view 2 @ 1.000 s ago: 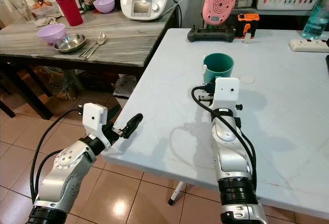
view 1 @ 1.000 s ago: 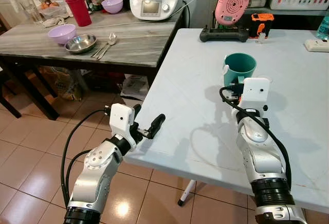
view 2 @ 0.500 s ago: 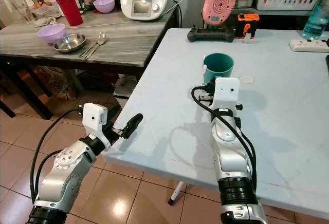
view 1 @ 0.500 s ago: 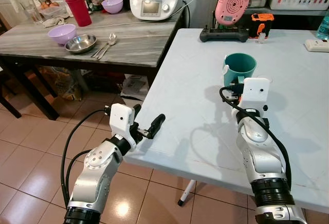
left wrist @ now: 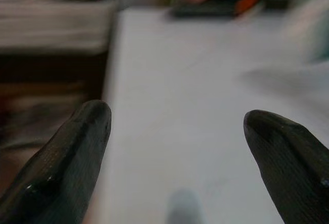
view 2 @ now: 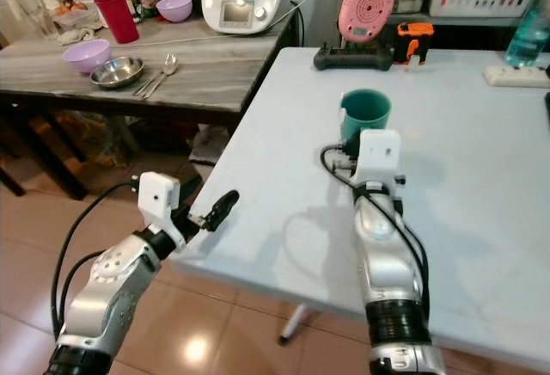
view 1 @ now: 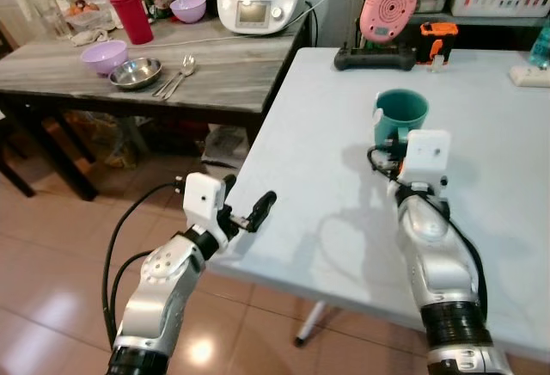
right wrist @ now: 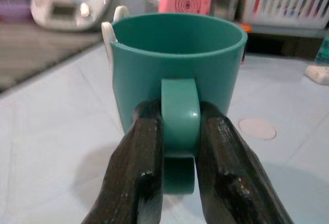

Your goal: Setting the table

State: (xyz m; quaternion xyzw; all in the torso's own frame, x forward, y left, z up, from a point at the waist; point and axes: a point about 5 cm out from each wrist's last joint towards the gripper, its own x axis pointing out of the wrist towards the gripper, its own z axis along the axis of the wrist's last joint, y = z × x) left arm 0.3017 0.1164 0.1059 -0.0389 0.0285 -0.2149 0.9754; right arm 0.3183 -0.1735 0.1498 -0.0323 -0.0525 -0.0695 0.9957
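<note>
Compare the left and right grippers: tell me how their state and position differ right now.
The right gripper is shut on the teal mug, its fingers pinching the handle; the left gripper is open and holds nothing. The right gripper reaches well over the white table to the upright mug, while the left gripper hangs at the table's near edge. Both have two long black fingers on a silver arm.

No legible text, label or number anywhere (appliance display too blurred).
</note>
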